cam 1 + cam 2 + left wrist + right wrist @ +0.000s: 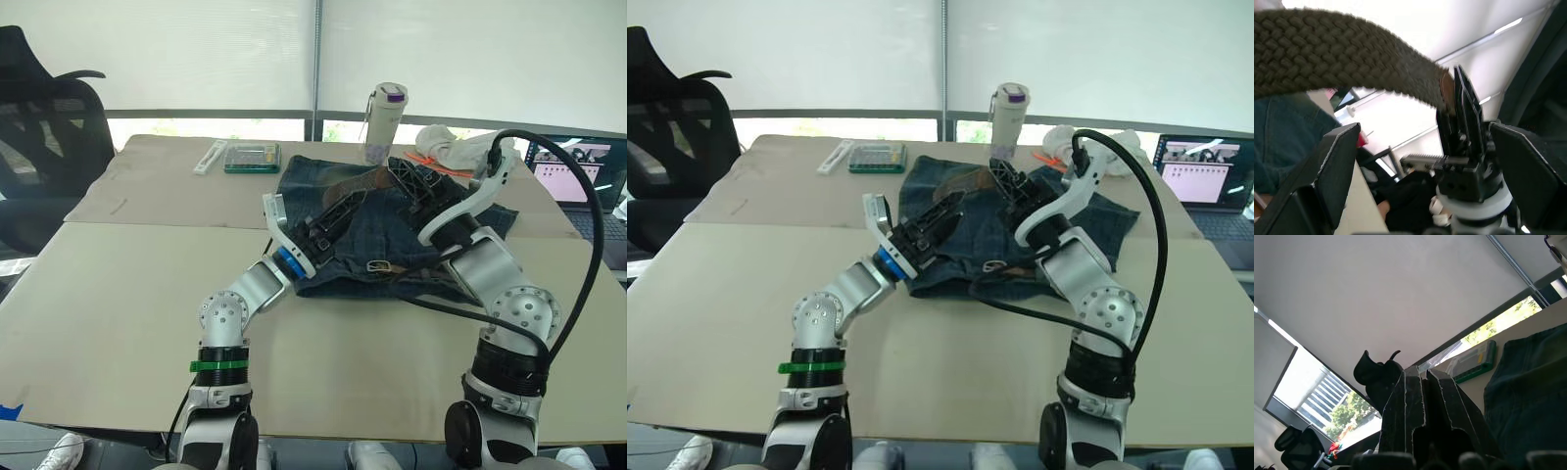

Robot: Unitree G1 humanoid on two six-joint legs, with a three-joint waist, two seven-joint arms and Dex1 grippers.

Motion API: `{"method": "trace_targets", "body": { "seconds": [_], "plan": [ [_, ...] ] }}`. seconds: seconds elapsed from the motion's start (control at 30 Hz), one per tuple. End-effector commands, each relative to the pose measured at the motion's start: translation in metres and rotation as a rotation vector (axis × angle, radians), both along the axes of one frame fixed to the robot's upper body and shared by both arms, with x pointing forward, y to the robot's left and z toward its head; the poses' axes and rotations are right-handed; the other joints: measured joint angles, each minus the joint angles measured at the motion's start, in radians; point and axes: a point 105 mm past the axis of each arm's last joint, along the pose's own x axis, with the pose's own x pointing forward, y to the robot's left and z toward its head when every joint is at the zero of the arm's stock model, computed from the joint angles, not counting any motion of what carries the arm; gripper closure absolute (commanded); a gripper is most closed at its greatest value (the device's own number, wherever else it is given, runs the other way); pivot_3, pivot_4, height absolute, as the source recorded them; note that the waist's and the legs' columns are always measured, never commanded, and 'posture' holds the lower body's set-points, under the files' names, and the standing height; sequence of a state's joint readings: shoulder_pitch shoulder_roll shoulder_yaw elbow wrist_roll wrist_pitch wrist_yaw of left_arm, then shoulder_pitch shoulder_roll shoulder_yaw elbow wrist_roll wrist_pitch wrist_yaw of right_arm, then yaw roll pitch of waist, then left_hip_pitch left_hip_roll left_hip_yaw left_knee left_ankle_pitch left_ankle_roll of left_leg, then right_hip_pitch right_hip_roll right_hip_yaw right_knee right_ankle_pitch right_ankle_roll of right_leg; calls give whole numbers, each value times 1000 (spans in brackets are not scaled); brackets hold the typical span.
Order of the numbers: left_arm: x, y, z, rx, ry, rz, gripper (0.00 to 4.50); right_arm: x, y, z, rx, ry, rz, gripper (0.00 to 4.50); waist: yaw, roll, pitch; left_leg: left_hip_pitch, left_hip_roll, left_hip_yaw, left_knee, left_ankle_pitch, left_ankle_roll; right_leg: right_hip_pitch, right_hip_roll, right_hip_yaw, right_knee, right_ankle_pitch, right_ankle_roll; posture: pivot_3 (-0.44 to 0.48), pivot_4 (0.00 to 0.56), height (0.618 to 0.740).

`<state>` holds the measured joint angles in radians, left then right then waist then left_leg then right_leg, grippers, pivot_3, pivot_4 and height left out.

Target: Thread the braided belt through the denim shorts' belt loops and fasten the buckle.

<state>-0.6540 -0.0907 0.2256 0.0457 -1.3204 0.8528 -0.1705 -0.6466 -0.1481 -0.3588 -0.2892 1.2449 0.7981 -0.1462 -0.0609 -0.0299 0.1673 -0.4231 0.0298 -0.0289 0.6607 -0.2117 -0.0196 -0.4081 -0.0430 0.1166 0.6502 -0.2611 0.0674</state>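
Observation:
The denim shorts [392, 230] lie flat at the table's far middle. The braided belt [355, 182] rises off them in a brown span, and its tip is pinched in my right gripper [404, 174], which is shut on it above the shorts. In the left wrist view the belt [1342, 54] crosses overhead to the right gripper [1459, 103]. My left gripper [351, 204] stands open just below that span, fingers [1337, 166] spread wide and holding nothing. The silver buckle [378, 264] rests on the shorts' near edge. I cannot make out the belt loops.
A white bottle [384, 122] with a purple cap stands just behind the shorts. A green box [252, 157] and a white strip [209, 157] lie at the back left. A white cloth bundle [456, 147] and a laptop [588, 181] sit to the right, and a black chair [39, 127] to the left.

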Motion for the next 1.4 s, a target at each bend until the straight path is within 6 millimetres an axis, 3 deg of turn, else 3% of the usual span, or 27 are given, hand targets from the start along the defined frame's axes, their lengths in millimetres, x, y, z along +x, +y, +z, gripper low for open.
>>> {"method": "trace_targets", "body": {
  "seconds": [0.03, 0.17, 0.63, 0.67, 0.7, 0.83, 0.97, 1.17, 1.4],
  "plan": [
    [1, 0, 18, -61, -31, -9, 21, -13, 3, 11, 17, -42, 45, 4500, 3, 0, 0, 0, 0, 0, 0, 0, 0, 0, 0, 0, 0, 0, 0, 0, 150, 737],
    [0, 2, 28, -105, -58, -11, 21, -14, 4, 6, 13, -15, 54, 4500, 5, 0, 0, 0, 0, 0, 0, 0, 0, 1, 0, 0, -1, 0, 0, 0, 150, 737],
    [0, 10, 24, -62, -29, 34, 4470, -14, 5, -7, -41, 15, 43, 4500, 16, 0, 0, -1, 0, 0, 0, 0, 0, 1, 0, 0, -2, 0, 0, 0, 150, 737],
    [0, 11, 22, -33, -21, 39, 4470, -14, 4, -9, -69, 2, 39, 4500, 16, 0, 0, -1, 0, 0, 0, 0, 0, 0, 0, 0, -2, 0, 0, 0, 150, 737],
    [-1, 13, 20, -2, -20, 48, 4500, -16, 4, -11, -122, -20, 41, 3651, 16, 0, 0, -1, 0, 0, 0, 0, 0, 1, 0, 0, -3, 0, 0, 0, 150, 737],
    [-1, 26, 15, 130, -17, 133, 4500, -16, -5, -27, -372, -74, -26, 2283, 17, 0, 0, -1, 0, 0, 0, 0, 0, 0, 0, 0, -3, 0, 0, 0, 150, 737],
    [3, 48, -3, 370, 30, 276, 4500, -11, -20, -61, -776, -151, -126, 948, 16, 0, 0, 0, 0, 1, 0, 0, 0, 1, 0, 1, -3, 0, 0, 0, 150, 737],
    [7, 67, -28, 448, 209, 373, 4500, -12, -9, -93, -1079, -309, -85, 948, 20, 0, 0, 1, 0, 1, 0, 0, 0, 1, 0, 1, -3, 0, 0, 0, 150, 737],
    [4, 61, -60, 442, 370, 362, 4500, -13, 2, -105, -1115, -361, -76, 948, 31, 0, 0, 0, -1, 1, 0, 0, -1, 1, -1, 2, -3, 0, 0, 0, 150, 737]
  ]
}}
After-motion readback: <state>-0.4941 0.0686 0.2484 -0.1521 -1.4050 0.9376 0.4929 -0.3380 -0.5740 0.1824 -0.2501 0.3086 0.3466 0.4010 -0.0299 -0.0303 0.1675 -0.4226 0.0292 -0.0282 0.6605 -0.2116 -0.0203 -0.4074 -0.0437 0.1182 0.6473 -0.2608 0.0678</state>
